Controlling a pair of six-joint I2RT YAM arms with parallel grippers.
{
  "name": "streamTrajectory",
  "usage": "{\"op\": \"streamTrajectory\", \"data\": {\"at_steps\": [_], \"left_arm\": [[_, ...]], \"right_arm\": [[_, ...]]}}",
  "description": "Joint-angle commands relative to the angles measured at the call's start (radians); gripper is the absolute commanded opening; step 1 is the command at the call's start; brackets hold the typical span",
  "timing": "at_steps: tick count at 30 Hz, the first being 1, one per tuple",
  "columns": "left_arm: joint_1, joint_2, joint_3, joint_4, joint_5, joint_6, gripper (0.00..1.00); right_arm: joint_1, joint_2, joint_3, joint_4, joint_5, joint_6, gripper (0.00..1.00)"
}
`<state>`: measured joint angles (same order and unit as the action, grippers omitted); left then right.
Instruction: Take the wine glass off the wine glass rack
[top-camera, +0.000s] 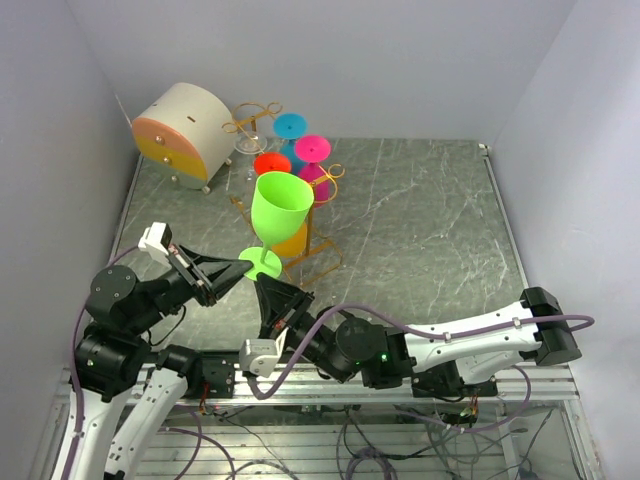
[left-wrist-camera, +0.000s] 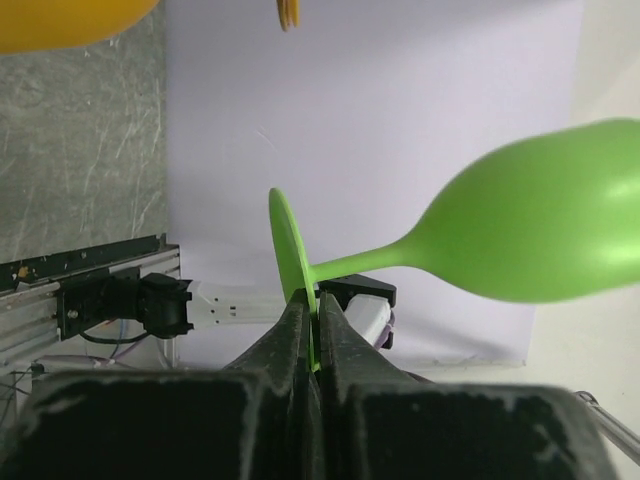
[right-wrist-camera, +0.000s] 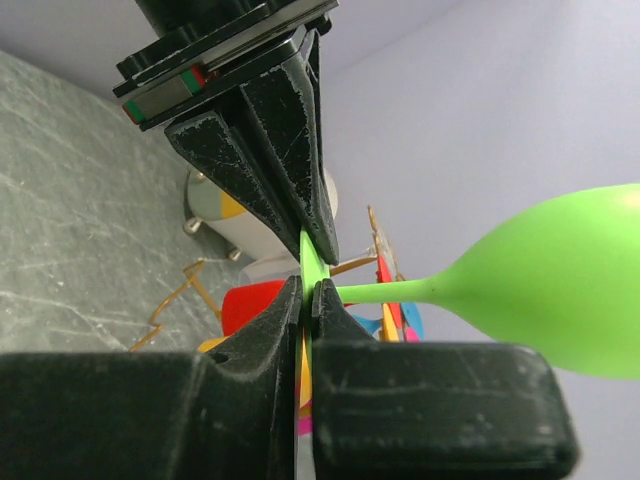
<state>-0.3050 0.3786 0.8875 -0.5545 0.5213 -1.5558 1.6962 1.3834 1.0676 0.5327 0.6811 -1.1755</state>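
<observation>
Green wine glass (top-camera: 282, 205) is off the wine glass rack (top-camera: 330, 172), held in the air just on the near side of it, bowl towards the top camera and foot disc lower. The left gripper (top-camera: 235, 278) is closed tight on the edge of that foot from the left. The right gripper (top-camera: 265, 285) is clamped on the same disc from the near side, so the two sets of fingertips almost meet. In the top view the bowl overlaps an orange glass (top-camera: 292, 240) hanging on the rack; we cannot tell if they touch. More glasses hang on the rails behind: a red foot (top-camera: 272, 163), a pink foot (top-camera: 312, 148), a blue foot (top-camera: 290, 126). A round white-and-orange drawer box (top-camera: 185, 135) sits at far left, near the rack's far end. Everything stands on a grey marbled table (top-camera: 420, 220), closed in by plain pale walls (top-camera: 350, 60) at the back and both sides. A metal rail (top-camera: 520, 380) with loose cables runs along the near edge.
</observation>
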Motion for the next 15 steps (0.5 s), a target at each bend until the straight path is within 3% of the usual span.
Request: {"op": "streamTrajectory", "data": {"at_steps": [1,3,9,13,15], "left_arm": [[-0.002,-0.006,-0.041,0.003,0.061,0.020,0.07],[-0.002,-0.011,-0.060,0.010,0.055,0.022,0.07],[-0.002,-0.054,-0.103,0.060,-0.012,0.021,0.07],[-0.002,-0.078,-0.114,0.114,-0.071,0.058,0.07],[-0.002,-0.080,-0.111,0.128,-0.095,0.112,0.07]], "right_arm": [[0.272,-0.041,-0.006,-0.005,0.011,0.075,0.00],[0.281,-0.061,-0.017,-0.026,0.040,0.108,0.01],[0.349,-0.139,-0.032,-0.200,0.209,0.294,0.17],[0.405,-0.186,0.002,-0.472,0.361,0.595,0.21],[0.414,-0.195,0.042,-0.719,0.422,0.809,0.22]]}}
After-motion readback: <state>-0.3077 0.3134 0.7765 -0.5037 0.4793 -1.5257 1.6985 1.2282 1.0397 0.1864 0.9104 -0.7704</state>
